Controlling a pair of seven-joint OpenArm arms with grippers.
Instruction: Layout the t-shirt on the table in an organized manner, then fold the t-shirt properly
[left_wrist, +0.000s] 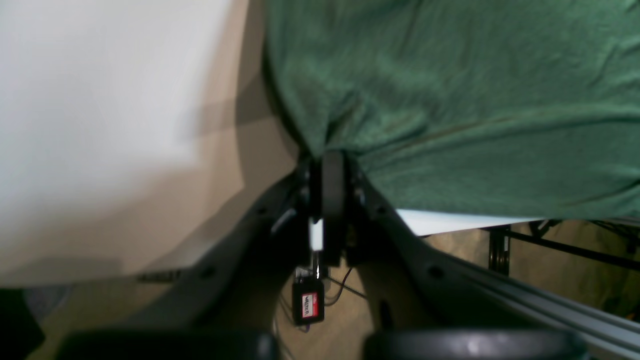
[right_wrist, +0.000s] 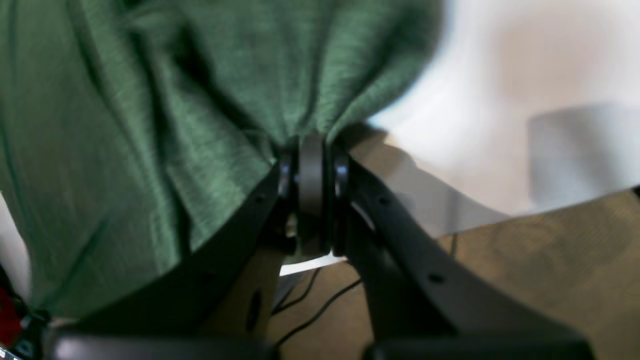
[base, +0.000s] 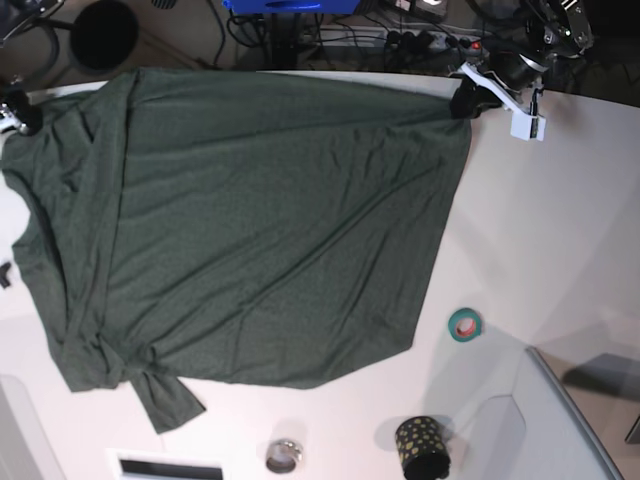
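The dark green t-shirt (base: 250, 220) lies spread across most of the white table (base: 560, 220), with wrinkles and a bunched sleeve at its near left. My left gripper (base: 466, 100) is at the far right corner of the shirt, shut on the fabric. In the left wrist view the closed fingertips (left_wrist: 331, 165) pinch the t-shirt (left_wrist: 450, 100) at its edge. My right gripper (base: 18, 118) is at the far left corner. In the right wrist view this gripper (right_wrist: 312, 150) is shut on gathered cloth of the t-shirt (right_wrist: 150, 100).
A green and red tape roll (base: 464, 324) lies right of the shirt. A black cup with gold dots (base: 422, 445) and a small metal ring (base: 284, 455) stand near the front edge. A grey bin (base: 570, 420) fills the front right corner.
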